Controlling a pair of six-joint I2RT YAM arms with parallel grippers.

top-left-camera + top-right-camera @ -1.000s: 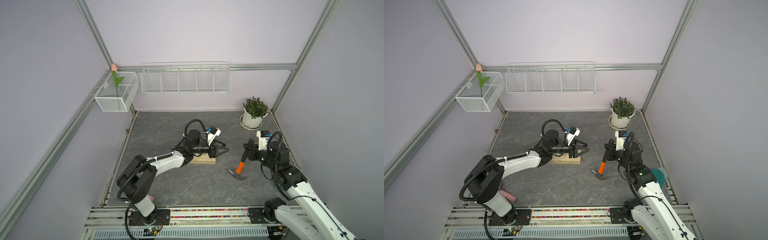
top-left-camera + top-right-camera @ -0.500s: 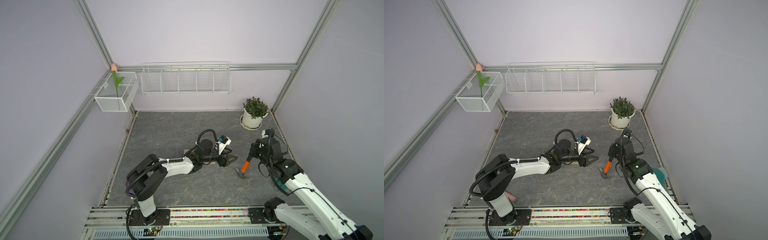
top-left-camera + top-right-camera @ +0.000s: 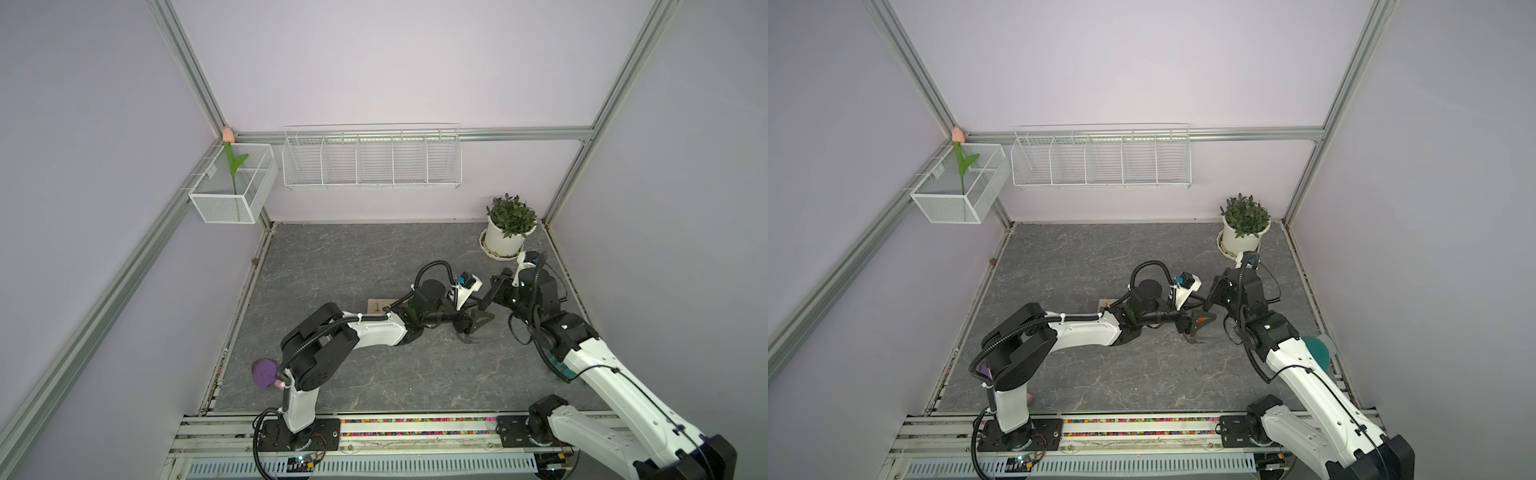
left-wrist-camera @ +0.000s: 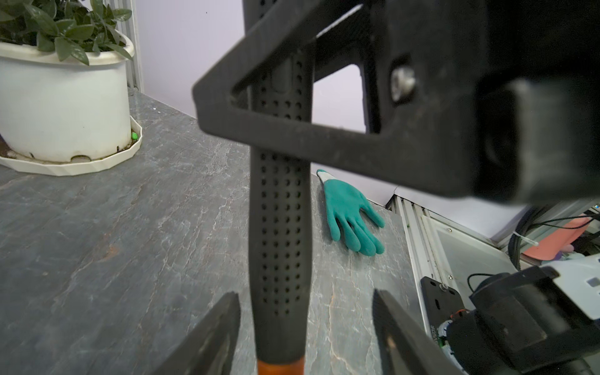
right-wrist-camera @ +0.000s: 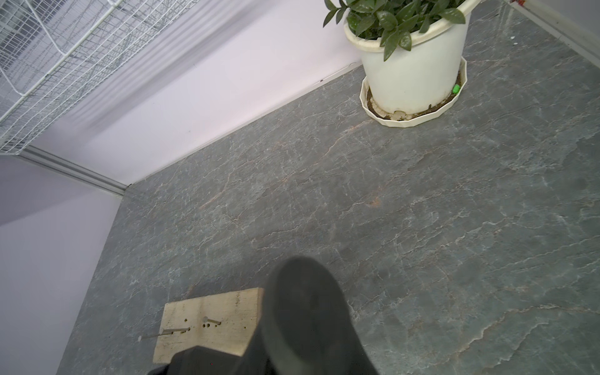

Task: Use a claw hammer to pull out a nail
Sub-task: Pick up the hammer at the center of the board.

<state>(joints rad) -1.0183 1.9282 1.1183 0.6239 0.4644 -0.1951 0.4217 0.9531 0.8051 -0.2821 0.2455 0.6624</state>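
Bright, even, soft overhead light; faint shadows beneath the arms on the counter [image 3: 332, 270]. Crisp in both top views, bowed toward the edges. In the right wrist view, smeared wire rack [image 5: 48, 48], out-of-focus butt of the claw hammer [image 5: 305, 311].

Lilac walls [image 3: 374, 62], aluminium posts [image 3: 187, 70], grey marbled floor [image 3: 353, 257], wire rack [image 3: 371, 160]; corner plant [image 3: 509, 226], possibly artificial.

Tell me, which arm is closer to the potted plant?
Right. The right arm sits just in front of the potted plant, on its near side. The left arm ends farther off, toward the middle of the floor.
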